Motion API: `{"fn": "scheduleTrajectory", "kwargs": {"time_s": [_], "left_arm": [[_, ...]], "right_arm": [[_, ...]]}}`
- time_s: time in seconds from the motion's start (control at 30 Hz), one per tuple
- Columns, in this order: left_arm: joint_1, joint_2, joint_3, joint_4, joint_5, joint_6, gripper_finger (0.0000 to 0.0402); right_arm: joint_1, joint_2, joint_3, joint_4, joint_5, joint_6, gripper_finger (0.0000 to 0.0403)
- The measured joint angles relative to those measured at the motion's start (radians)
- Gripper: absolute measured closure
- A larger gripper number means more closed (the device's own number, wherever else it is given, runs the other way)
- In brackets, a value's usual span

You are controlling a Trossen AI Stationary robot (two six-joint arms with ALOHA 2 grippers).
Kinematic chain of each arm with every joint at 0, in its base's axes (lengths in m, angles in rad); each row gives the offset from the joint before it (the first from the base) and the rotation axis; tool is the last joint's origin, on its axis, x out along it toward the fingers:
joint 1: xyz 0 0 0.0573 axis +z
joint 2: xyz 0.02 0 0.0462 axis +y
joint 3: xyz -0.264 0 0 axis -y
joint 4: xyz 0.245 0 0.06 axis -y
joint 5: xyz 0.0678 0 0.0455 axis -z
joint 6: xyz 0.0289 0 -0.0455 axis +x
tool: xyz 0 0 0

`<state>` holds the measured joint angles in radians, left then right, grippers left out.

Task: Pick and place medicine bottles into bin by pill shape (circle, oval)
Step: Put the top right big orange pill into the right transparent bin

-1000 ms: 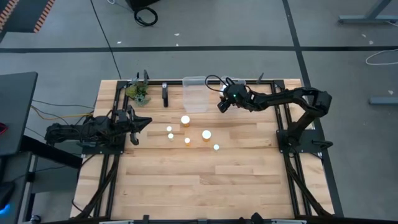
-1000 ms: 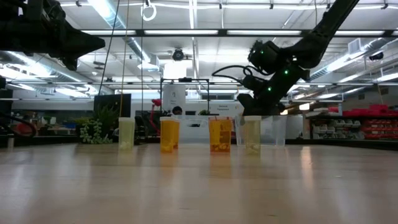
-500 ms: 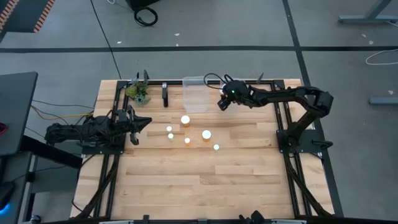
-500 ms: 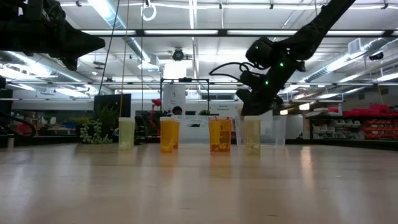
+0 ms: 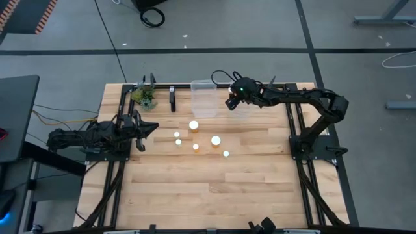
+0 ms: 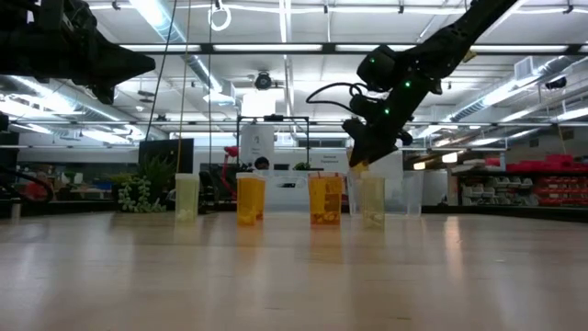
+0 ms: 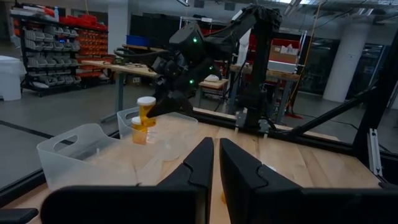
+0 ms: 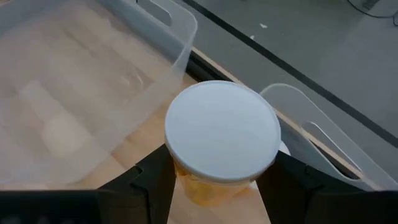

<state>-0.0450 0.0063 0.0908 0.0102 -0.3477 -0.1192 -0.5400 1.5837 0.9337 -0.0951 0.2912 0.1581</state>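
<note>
Bottle (image 8: 221,146) sits clamped between the right gripper's (image 8: 214,180) fingers, white cap up, held in the air between two clear bins (image 8: 81,93), with six more bottles (image 5: 194,125) on the table (image 5: 195,188) below; left gripper (image 7: 216,165), fingers together, waits far off

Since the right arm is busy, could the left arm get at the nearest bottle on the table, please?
Probably yes: the left claw is shut and holds nothing, and bare table lies between it and the small white-capped bottle; it must open first.
</note>
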Motion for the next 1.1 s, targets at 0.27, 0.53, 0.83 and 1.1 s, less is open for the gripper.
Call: {"fn": "scheduleTrajectory", "kwargs": {"time_s": [0.27, 0.53, 0.83, 1.1], "left_arm": [[0.000, 0.000, 0.000, 0.000, 0.000, 0.000, 0.0374], [0.000, 0.000, 0.000, 0.000, 0.000, 0.000, 0.0370], [0.000, 0.000, 0.000, 0.000, 0.000, 0.000, 0.0369], [0.000, 0.000, 0.000, 0.001, 0.000, 0.000, 0.0369]], "right_arm": [[0.026, -0.001, 0.000, 0.009, -0.009, -0.008, 0.0198], [-0.017, -0.003, 0.000, 0.137, 0.018, -0.090, 0.0198], [-0.088, 0.000, -0.027, 0.241, -0.081, -0.114, 0.0198], [-0.104, 0.032, -0.033, 0.263, -0.129, -0.125, 0.0198]]}}
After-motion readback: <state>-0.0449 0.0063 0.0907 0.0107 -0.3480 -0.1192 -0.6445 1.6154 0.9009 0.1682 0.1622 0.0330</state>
